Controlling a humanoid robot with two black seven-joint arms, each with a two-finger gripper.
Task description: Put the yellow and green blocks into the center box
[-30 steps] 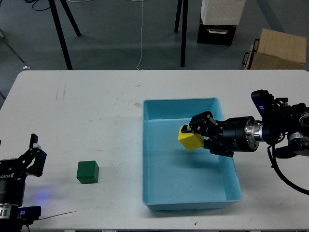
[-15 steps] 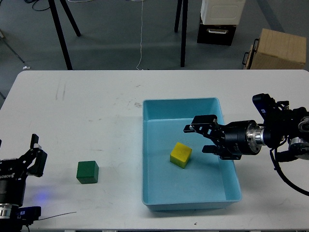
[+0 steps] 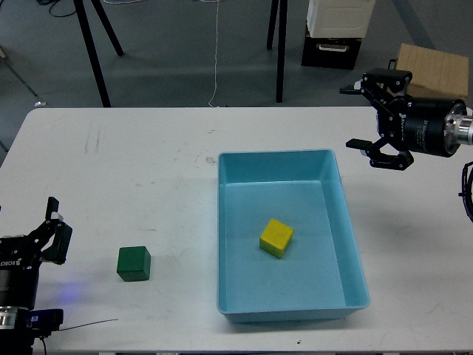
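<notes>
A yellow block [image 3: 276,237] lies on the floor of the light blue box [image 3: 347,244] at the table's centre. A green block [image 3: 134,263] sits on the white table to the left of the box. My right gripper [image 3: 367,117] is open and empty, raised above the table beyond the box's far right corner. My left gripper [image 3: 54,231] is at the lower left edge, well left of the green block, with its fingers apart and nothing between them.
Beyond the table's far edge stand black tripod legs [image 3: 94,52], a black and white case [image 3: 334,33] and a wooden cabinet [image 3: 432,70] on the floor. The white table [image 3: 133,170] extends wide to the left of the blue box.
My right gripper let go of the yellow block, which dropped onto the box floor. The gripper then pulled out of the box, up and to the right. The left arm barely moved.
</notes>
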